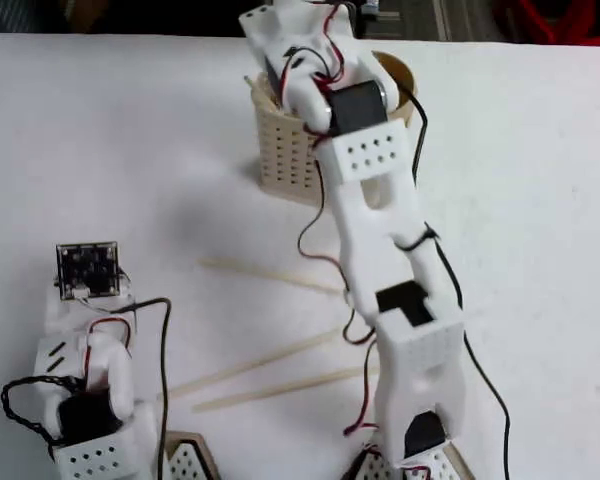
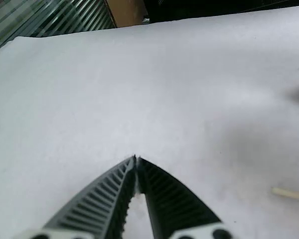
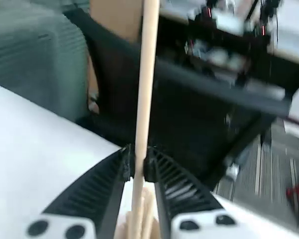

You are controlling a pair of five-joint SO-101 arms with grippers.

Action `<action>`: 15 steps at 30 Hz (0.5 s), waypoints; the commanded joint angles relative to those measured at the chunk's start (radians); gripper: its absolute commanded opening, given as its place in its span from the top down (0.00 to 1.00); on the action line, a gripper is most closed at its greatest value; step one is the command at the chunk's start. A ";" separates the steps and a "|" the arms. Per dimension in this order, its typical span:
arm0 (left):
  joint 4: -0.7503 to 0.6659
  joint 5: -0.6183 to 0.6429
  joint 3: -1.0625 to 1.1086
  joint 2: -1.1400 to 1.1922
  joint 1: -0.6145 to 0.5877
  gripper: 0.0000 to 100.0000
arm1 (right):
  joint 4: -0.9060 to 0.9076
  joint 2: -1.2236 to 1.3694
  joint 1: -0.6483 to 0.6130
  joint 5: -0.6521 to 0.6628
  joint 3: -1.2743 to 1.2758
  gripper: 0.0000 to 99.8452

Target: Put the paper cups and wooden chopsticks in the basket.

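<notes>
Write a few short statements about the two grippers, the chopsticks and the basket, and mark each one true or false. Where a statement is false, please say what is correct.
1. The right gripper is shut on a held chopstick. True.
2. The left gripper holds a paper cup. False: its fingers are shut on nothing, above the bare table.
3. Three loose chopsticks lie on the table. True.
4. The basket stands right beside the left arm. False: it stands at the far side of the table, under the end of the right arm.
</notes>
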 commanded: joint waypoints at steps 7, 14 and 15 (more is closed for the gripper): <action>-0.011 -0.011 -0.005 -0.010 -0.007 0.98 | 0.033 0.070 0.054 -0.034 -0.054 0.89; -0.011 -0.011 -0.005 -0.010 -0.007 0.98 | 0.338 -0.113 -0.008 0.000 -0.054 0.83; -0.011 -0.011 -0.005 -0.010 -0.007 0.98 | 0.397 -0.134 -0.022 0.035 -0.054 0.83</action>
